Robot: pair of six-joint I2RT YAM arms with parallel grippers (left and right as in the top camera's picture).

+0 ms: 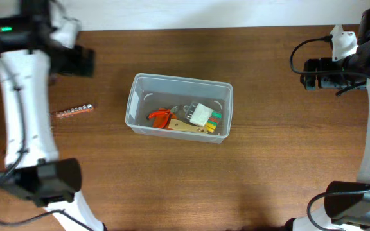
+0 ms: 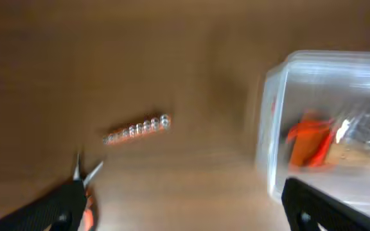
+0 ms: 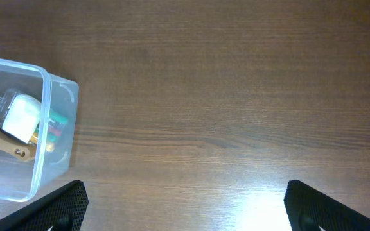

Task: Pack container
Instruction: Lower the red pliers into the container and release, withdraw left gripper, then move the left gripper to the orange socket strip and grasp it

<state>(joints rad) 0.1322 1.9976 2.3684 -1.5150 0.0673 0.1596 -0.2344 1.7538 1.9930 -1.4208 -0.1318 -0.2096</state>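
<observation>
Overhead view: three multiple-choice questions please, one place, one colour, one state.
1. Where is the bit strip relative to the container?
A) inside it
B) on the table, toward the left arm
C) across its rim
2. What colour are the handles of the pliers?
A) orange
B) blue
C) black
3. How is the right pincer?
A) shut on pliers
B) shut on the container
C) open, empty
Answers:
B: it lies on bare wood apart from the container.
A: orange shows inside the clear wall.
C: its fingers stand wide apart, nothing between.
</observation>
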